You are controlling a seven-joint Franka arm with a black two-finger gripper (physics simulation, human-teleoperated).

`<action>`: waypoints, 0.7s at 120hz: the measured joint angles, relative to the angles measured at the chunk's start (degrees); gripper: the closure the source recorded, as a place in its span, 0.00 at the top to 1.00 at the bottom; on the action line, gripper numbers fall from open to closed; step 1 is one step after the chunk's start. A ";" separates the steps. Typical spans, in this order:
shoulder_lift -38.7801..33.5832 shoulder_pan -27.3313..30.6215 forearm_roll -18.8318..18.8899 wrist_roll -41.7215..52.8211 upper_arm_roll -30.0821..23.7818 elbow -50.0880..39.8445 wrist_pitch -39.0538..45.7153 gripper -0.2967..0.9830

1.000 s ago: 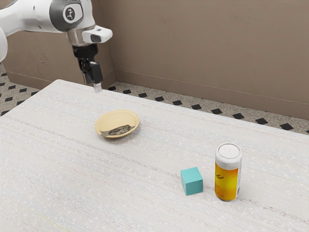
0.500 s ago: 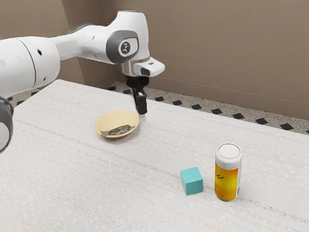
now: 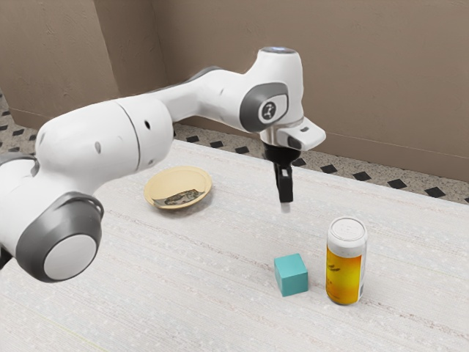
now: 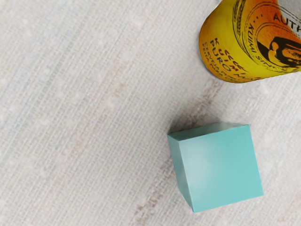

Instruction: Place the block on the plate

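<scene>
My gripper hangs above the table, higher than the teal block and apart from it; how its fingers stand is hidden by the side-on angle. The teal block rests on the table beside the can. In the wrist view the same block lies under my hand, one face turned up. A shallow yellow plate with a dark patterned patch sits farther to the exterior view's left, with no block on it.
A yellow-orange can with a white top stands upright just to the exterior view's right of the block; the wrist view catches this can too. The pale table ends at a far edge before the wall.
My arm has swung toward the exterior view's right and lower, carrying the gripper from beyond the plate to above the block's area. Block, plate and can have stayed where they were.
</scene>
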 joint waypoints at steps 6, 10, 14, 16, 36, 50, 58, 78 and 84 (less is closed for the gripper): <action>0.18 -1.40 -0.42 0.07 -0.03 -0.06 0.31 0.77; 0.24 -2.32 -0.64 0.12 -0.04 -0.12 0.49 0.77; 0.30 -3.02 -0.87 0.15 -0.07 -0.28 0.65 0.77; 0.32 -3.25 -1.06 0.17 -0.08 -0.47 0.74 0.77; 0.34 -3.81 -2.40 0.35 -0.14 -4.52 3.00 0.77; 0.39 -3.83 -3.50 0.47 -0.58 -9.51 6.31 0.77; 0.39 -3.81 -3.82 0.52 -1.19 -12.04 8.29 0.77; 0.42 -3.75 -4.73 0.65 -1.57 -16.31 12.76 0.77; 0.43 -3.71 -4.92 0.69 -1.58 -16.67 13.67 0.77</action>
